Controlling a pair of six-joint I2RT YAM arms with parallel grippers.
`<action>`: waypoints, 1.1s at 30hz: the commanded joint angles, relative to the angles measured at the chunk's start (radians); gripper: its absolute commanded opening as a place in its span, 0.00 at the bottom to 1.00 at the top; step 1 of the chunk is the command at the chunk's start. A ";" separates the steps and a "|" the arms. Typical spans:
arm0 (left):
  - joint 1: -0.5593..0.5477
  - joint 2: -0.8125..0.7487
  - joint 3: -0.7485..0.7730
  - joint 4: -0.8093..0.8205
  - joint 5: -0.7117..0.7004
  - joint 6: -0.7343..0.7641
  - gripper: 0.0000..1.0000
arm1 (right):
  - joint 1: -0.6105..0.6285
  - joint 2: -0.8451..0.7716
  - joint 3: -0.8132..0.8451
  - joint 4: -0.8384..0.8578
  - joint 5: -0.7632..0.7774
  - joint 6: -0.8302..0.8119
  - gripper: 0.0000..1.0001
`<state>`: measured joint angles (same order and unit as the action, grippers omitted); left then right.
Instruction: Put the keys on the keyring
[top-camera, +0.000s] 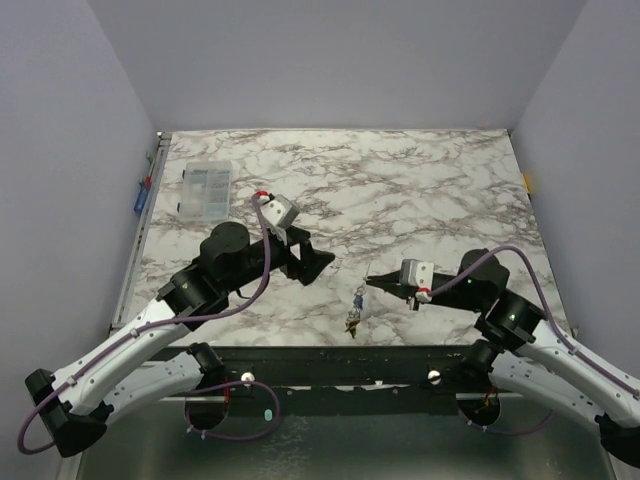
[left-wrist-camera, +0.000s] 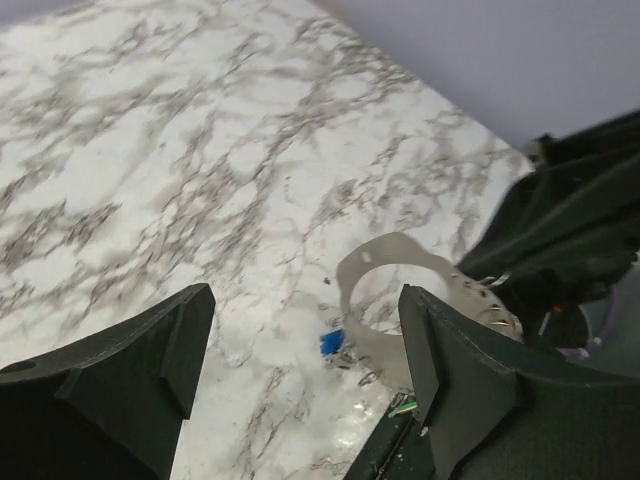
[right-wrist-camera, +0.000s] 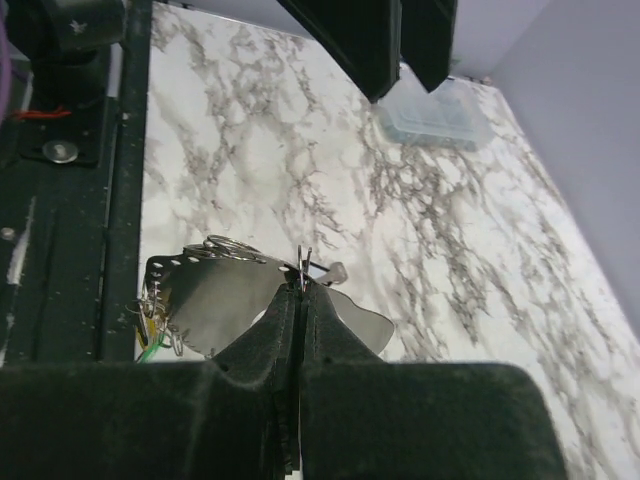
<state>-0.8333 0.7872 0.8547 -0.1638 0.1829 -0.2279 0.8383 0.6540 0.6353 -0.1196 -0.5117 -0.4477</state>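
**Threading stage, read left to right.** The left gripper (top-camera: 314, 262) was shown with its jaws spread wide and nothing between them. It was held high over the table (top-camera: 430, 200), with its forearm reaching forward and to the right, and a clear box (top-camera: 205, 190) lay well beyond it to its left.

In the left wrist view the keyring (left-wrist-camera: 420, 262) was seen just ahead of the open fingertips and towards the right-hand one, without being touched by either. A blue-headed key (left-wrist-camera: 332, 342) lay beside the ring's near edge. From above, the keys (top-camera: 355, 312) were seen bunched just to the left of the right gripper's tip and slightly nearer the arm bases.

The right gripper (top-camera: 376, 284) was clamped on the keyring (right-wrist-camera: 215, 295), its fingers pressed together over the rim. The ring was thereby presented towards the left arm, with several keys (right-wrist-camera: 155, 318) gathered at its far left end. The right forearm was held nearly level and pointed left.

The step was judged to be a pause between threadings, with the ring steadied by one arm and the other arm freed. It could not be told from these views whether the bunched keys were all on the ring, or whether any key was left loose. The next move was judged to call for a fine pinch by the left gripper on a very small key, with the ring kept steady.
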 joint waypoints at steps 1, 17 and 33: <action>-0.005 0.063 0.022 -0.109 -0.275 -0.083 0.80 | 0.002 -0.085 -0.050 0.074 0.108 -0.159 0.01; -0.001 0.323 0.072 -0.184 -0.471 -0.287 0.74 | 0.004 -0.172 -0.105 0.077 0.154 -0.286 0.01; 0.024 0.567 0.041 -0.212 -0.457 -0.294 0.64 | 0.004 -0.219 -0.047 -0.061 0.169 -0.185 0.01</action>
<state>-0.8223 1.2934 0.9077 -0.3584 -0.2790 -0.5049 0.8383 0.4675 0.5404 -0.1589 -0.3664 -0.6735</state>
